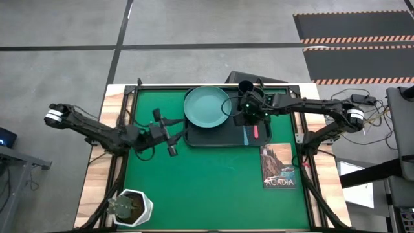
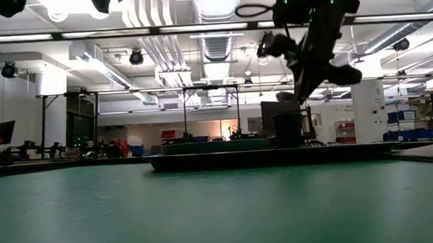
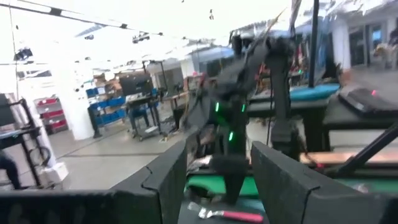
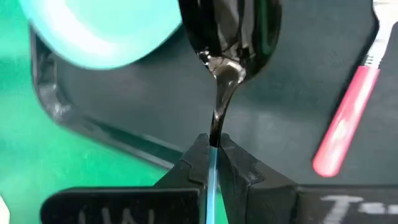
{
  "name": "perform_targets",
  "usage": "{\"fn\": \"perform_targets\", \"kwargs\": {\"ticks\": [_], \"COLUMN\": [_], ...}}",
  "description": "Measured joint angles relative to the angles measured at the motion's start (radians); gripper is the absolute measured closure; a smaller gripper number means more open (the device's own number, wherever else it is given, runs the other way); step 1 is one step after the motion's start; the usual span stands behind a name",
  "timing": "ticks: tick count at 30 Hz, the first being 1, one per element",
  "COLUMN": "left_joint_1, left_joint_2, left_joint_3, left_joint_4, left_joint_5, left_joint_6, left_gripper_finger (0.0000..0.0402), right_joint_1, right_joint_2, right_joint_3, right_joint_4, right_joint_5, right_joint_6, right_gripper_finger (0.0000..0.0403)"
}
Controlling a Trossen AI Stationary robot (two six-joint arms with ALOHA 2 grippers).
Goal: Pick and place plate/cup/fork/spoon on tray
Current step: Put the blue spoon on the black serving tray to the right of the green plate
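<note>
The black tray (image 1: pixel 223 139) lies at the table's far middle. On it rest the teal plate (image 1: pixel 207 107), the black cup (image 1: pixel 246 86) at its far edge and the pink-handled fork (image 1: pixel 257 131). My right gripper (image 4: pixel 212 146) hangs over the tray between plate and fork, shut on the spoon (image 4: pixel 227 56). The spoon's blue handle (image 1: pixel 246 134) shows beside the fork. In the low view this gripper (image 2: pixel 303 93) stands above the cup (image 2: pixel 287 128). My left gripper (image 3: pixel 217 180) is open with nothing between its fingers. It stands just left of the tray (image 1: pixel 173 133), pointing toward it. My right gripper pinches the spoon's thin light-blue handle (image 4: pixel 212 160) between its two fingertips. The fingers slant down from above and lie in line with the handle. The dark bowl (image 4: pixel 230 31) points away from the fingers, over the tray floor. Whether the bowl touches the tray does not show.
The "ACADIA" book (image 1: pixel 279 166) lies on the green mat near the tray's right near corner. A white pot with a plant (image 1: pixel 132 207) stands at the near left corner. The middle and near part of the mat (image 1: pixel 207 188) is bare.
</note>
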Motion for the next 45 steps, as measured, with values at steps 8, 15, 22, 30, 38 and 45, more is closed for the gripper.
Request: {"fn": "perform_targets", "kwargs": {"ticks": [8,15,22,30,38,45], "left_joint_1": [-0.032,-0.032,-0.032,-0.032,-0.032,-0.032], "left_joint_2": [-0.122,-0.174,-0.183,-0.185,-0.184,-0.183], "left_joint_3": [-0.039,-0.051,-0.051,-0.051,-0.051,-0.051], "left_joint_4": [0.001,0.001,0.002,0.001,0.002,0.001], "left_joint_5": [0.041,0.059,0.059,0.059,0.060,0.060], "left_joint_6": [0.034,0.085,0.086,0.086,0.086,0.085], "left_gripper_finger": [0.0242,0.0242,0.0242,0.0242,0.0242,0.0242], "right_joint_1": [-0.064,-0.144,-0.170,-0.169,-0.169,-0.169], "right_joint_2": [0.038,0.108,0.185,0.238,0.266,0.283], "right_joint_3": [-0.135,-0.145,-0.145,-0.122,-0.093,-0.092], "right_joint_4": [0.192,0.273,0.282,0.280,0.275,0.271], "right_joint_5": [-0.022,-0.072,-0.099,-0.091,-0.083,-0.068], "right_joint_6": [0.077,0.044,-0.018,-0.047,-0.058,-0.058], "right_gripper_finger": [0.0392,0.0392,0.0392,0.0392,0.0383,0.0348]}}
